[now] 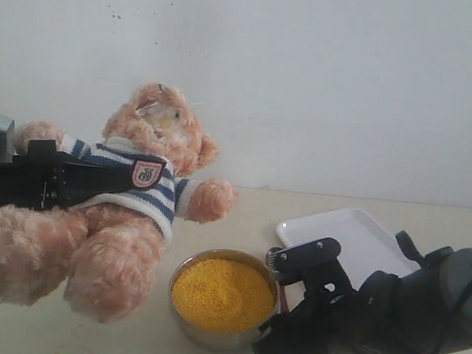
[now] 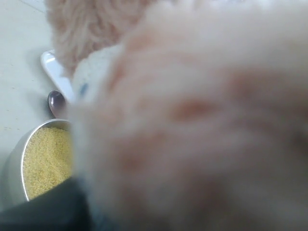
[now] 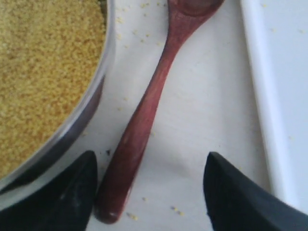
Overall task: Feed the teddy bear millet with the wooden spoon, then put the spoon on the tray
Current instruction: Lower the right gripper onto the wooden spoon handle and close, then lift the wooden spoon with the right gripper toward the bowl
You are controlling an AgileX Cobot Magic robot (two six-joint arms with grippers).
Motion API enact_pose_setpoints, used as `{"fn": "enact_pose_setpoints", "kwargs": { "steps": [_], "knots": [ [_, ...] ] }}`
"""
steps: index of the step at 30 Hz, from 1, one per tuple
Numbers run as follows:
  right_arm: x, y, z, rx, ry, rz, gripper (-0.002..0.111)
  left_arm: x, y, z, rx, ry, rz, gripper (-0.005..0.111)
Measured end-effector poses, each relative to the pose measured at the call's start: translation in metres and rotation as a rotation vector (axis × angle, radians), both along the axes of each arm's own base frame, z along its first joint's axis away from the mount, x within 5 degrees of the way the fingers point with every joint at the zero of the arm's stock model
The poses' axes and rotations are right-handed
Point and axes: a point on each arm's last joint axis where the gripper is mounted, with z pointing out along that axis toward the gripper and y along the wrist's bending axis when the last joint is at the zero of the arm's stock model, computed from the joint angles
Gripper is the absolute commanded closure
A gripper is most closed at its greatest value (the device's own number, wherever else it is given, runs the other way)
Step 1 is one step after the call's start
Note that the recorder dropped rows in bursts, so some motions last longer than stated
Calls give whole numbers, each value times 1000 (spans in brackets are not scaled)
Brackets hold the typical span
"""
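Bear [image 1: 123,216]: tilted back, just left of the bowl [image 1: 219,336].
Left gripper [image 1: 85,181]: fingers are buried in fur so it's hard to say, but it looks clamped on the bear's side.
Right gripper [image 3: 149,192]: jaws spread wide either side of the spoon handle, gripping nothing.
Spoon [image 3: 149,96]: flat on the table [image 3: 207,96], between bowl and tray [image 3: 284,96].
Millet [image 3: 43,72]: fills the bowl, with a few stray grains by the spoon.
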Motion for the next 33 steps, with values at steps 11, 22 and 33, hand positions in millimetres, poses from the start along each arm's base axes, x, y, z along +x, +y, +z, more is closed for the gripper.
{"fn": "enact_pose_setpoints", "kwargs": {
  "steps": [11,22,33],
  "knots": [
    [0,0,-1,55,24,-74,93,0,0,0,0,0,0,103],
    [0,0,-1,59,25,-80,108,0,0,0,-1,-1,-1,103],
    [16,-36,-2,63,92,-154,108,-1,-1,1,-14,-8,-16,103]
  ]
}}
